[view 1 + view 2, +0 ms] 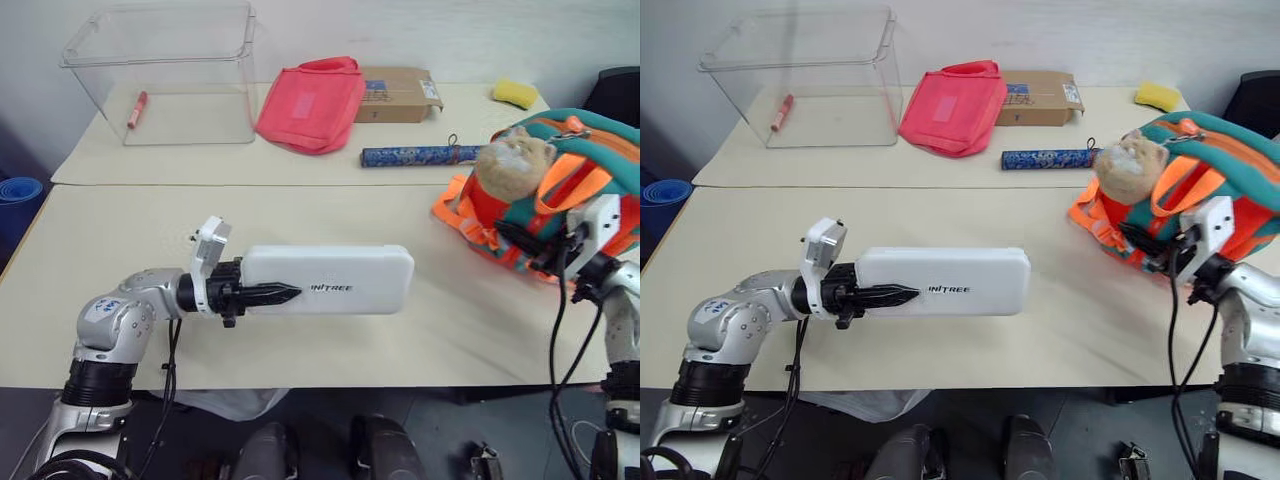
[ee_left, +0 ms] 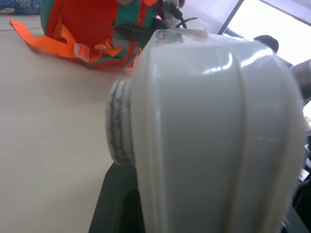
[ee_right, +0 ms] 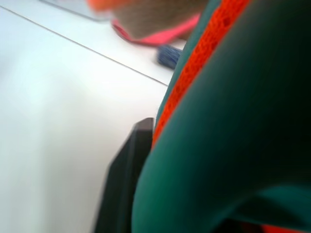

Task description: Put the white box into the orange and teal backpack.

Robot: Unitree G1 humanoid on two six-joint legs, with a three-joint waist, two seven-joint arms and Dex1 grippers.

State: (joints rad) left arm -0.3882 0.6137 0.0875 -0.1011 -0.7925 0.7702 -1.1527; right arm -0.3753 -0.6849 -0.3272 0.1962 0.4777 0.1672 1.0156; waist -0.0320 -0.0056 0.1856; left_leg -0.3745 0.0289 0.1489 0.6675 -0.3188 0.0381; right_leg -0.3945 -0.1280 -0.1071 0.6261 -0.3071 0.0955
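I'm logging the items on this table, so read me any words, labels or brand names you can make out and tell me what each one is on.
"UNITREE": grey lettering on the side of the white box; the first letter is a little blurred.
Cardboard box: printed labels, too small to read.
Blue patterned roll: a pattern, no legible text.
Pink-red bag: a pale patch, nothing readable.

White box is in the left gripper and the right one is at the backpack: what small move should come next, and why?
Probably the right gripper, which looks closed on the orange and teal backpack, should lift its edge to open the bag. The left gripper holds the white box on its edge, its far end pointing toward the backpack with bare table between, and no opening shows yet.
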